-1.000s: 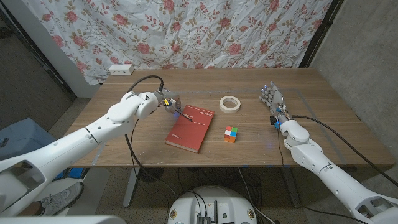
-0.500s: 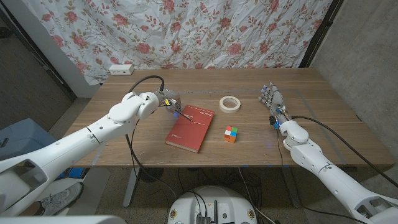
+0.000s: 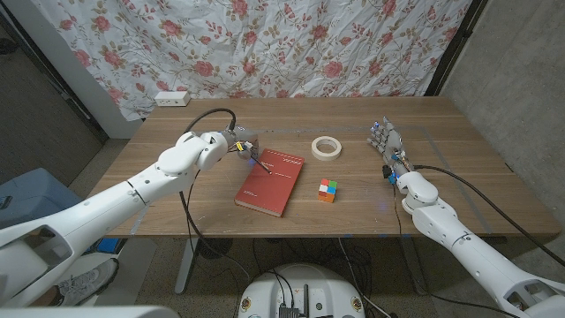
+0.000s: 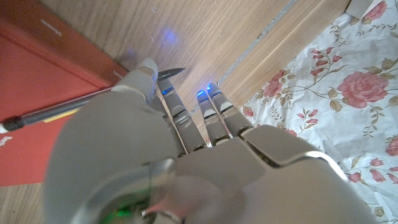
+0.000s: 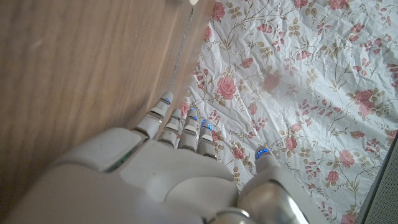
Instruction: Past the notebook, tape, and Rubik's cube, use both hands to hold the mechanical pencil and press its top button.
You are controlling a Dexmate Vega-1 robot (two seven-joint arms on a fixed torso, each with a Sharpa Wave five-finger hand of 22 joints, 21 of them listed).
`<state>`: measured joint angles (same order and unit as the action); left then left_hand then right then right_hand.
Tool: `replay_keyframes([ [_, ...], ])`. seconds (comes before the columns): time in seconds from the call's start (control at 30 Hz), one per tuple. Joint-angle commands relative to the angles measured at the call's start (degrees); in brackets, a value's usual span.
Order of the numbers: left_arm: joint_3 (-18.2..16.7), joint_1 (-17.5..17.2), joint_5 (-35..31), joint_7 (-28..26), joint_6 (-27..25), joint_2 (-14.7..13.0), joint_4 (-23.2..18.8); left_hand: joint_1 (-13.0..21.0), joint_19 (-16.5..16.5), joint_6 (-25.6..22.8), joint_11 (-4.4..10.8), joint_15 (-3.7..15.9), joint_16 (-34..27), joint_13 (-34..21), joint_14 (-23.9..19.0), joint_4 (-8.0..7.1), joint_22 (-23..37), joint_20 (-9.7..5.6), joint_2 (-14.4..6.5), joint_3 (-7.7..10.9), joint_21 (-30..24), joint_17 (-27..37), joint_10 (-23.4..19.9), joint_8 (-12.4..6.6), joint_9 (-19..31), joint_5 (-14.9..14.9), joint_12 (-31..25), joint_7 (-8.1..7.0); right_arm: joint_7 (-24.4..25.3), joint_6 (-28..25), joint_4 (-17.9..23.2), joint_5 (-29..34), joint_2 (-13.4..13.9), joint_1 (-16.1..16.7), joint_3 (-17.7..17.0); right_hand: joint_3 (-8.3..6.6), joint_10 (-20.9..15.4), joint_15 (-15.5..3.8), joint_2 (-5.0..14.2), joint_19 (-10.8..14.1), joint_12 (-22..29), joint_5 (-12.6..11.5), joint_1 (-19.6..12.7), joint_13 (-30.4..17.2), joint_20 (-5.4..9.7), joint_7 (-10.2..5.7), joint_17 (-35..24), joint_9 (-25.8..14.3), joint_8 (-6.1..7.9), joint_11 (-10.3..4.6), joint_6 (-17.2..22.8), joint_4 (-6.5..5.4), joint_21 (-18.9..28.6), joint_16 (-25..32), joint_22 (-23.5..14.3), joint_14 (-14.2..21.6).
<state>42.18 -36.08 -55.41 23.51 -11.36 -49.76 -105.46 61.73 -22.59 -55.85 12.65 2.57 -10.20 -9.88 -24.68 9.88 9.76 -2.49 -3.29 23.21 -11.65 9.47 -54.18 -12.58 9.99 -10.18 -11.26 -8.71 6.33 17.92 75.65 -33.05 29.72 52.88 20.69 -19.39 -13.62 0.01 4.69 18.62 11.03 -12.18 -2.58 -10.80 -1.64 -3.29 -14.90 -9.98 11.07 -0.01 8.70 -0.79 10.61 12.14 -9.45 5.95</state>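
- I count one red rectangular hardcover notebook (image 3: 270, 182) lying flat near the middle of the wooden bench (image 3: 212, 205). It carries small pale lettering, too small for me to read.
- One ring of pale tape (image 3: 327, 147) lies flat beyond the notebook, toward my right side.
- One small multicoloured Rubik's cube (image 3: 327, 190) sits just beside the notebook's right edge, apart from the tape.
- One slim dark mechanical pencil (image 4: 50, 113) lies across the notebook's far left corner, its tip poking past the book's edge over bare wood.
- My left hand (image 3: 240, 142) is at that corner, fingers (image 4: 147, 73) reaching down around the pencil. From the left wrist view a fingertip sits against the barrel, but I cannot tell whether the hand actually has a hold on it.
- My right hand (image 3: 387, 140) stands well apart at the right side of the bench, fingers (image 5: 163, 104) straight, side by side and holding nothing.
- One white power strip (image 3: 171, 98) lies at the far left corner, and one floral cloth (image 3: 265, 44) hangs behind the bench.
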Motion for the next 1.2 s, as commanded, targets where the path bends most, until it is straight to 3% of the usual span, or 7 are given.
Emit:
replay_keyframes([
  [0.03,0.35,-0.08,-0.68,-1.6,0.16,0.47,0.45,1.01,-0.97,-2.16,-0.05,10.23,-0.43,-0.15,-1.02,0.1,0.12,-4.35,-0.14,-0.46,-0.29,0.23,-2.01,-0.43,0.04,-0.18,-0.51,0.07,0.01,-0.04,0.24,-0.33,0.18,0.32,-0.24,-0.34,-0.23,-0.06,0.9,0.26,0.34,-0.1,0.06,-0.11,-0.01,0.08,-0.16,-0.28,0.15,0.18,0.45,-0.12,0.38,0.23,-0.26,0.53],
  [0.5,0.02,-1.36,-2.45,-1.14,-2.23,0.21,-1.53,1.93,-2.51,-8.12,-0.13,10.43,-0.4,-0.27,-3.58,0.08,0.12,-5.01,-0.65,-1.36,-0.25,0.25,-8.27,-0.66,0.13,-0.08,-0.8,0.58,-0.59,0.05,-0.23,-0.57,0.08,0.08,-0.15,-0.38,-0.31,-0.04,0.96,0.35,0.33,-0.1,0.04,-0.12,0.03,0.12,-0.1,-0.28,0.11,0.24,0.6,-0.09,0.38,0.27,-0.26,0.51],
  [1.2,-1.81,-5.45,-6.12,1.68,-10.33,0.39,-7.11,2.08,-3.39,-11.23,-0.34,10.61,-0.49,-0.28,-5.72,-0.16,0.16,-5.35,0.12,-2.51,-0.18,0.36,-13.32,-0.55,0.27,0.07,-1.03,1.19,-1.57,-0.07,-0.62,-0.67,0.23,-0.35,0.12,-0.41,-0.22,-0.25,1.04,0.37,0.25,-0.1,-0.01,-0.14,0.06,0.08,-0.05,-0.29,0.02,0.12,0.63,-0.03,0.35,0.33,-0.27,0.46],
])
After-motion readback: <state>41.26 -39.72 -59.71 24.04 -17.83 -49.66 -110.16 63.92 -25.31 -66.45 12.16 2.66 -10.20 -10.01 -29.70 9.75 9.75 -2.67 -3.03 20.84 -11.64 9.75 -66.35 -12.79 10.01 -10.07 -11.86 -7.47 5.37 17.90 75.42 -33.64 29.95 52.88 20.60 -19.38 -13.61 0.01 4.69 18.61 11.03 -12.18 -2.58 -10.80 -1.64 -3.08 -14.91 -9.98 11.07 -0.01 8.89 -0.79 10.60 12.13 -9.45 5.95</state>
